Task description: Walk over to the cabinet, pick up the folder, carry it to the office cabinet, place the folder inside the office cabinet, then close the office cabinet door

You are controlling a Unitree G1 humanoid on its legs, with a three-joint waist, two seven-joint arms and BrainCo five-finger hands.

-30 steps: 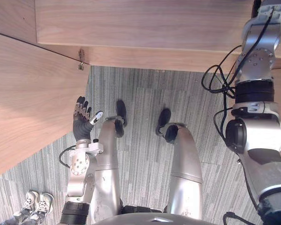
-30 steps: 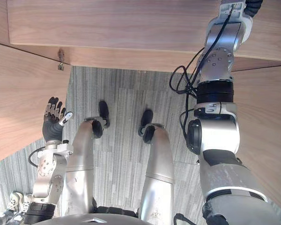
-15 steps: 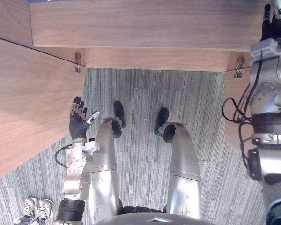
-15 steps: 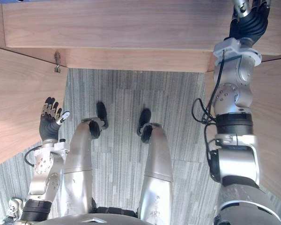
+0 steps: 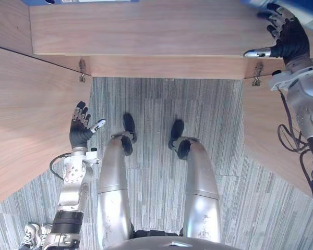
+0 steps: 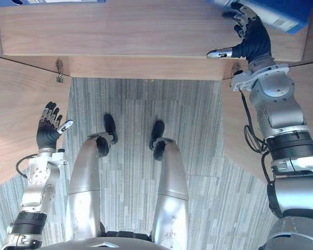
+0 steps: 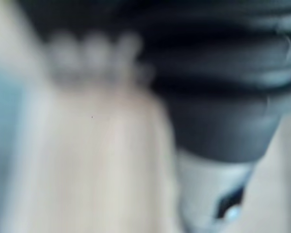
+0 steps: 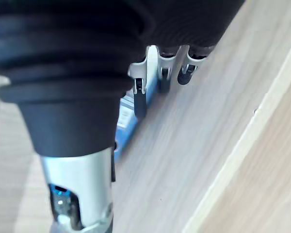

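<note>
left door (image 5: pixel 26 120): wood panel, swung open at the left, hinge (image 5: pixel 82 70) at its far corner
shoes (image 5: pixel 34 235): a person's pair, on the floor at the near left corner
left hand (image 5: pixel 79 134): held low just beside the left door's face, fingers straight and spread, thumb out, holding nothing; can't tell if it touches the door
blue binder (image 5: pixel 78 1): far left on the shelf, just an edge in view
shelf (image 5: pixel 146 31): light wood cabinet board across the far side, front edge facing the robot
floor (image 5: pixel 156 104): grey striped carpet between the two doors
right hinge (image 5: pixel 257 74): under the shelf edge, just below the right hand
right hand (image 6: pixel 253 39): up on the shelf at the right end, relaxed, not clamped. Fingers (image 8: pixel 165 73) reach forward and lie against the folder; thumb (image 6: pixel 220 52) sticks out sideways, clear of it
folder (image 6: pixel 281 13): blue, white label on it, inside the cabinet on the shelf's right end, at the right hand's fingertips. Right wrist view shows its blue edge (image 8: pixel 127 124) down on the wood
right door (image 5: pixel 274 135): wood panel, open at the right
</note>
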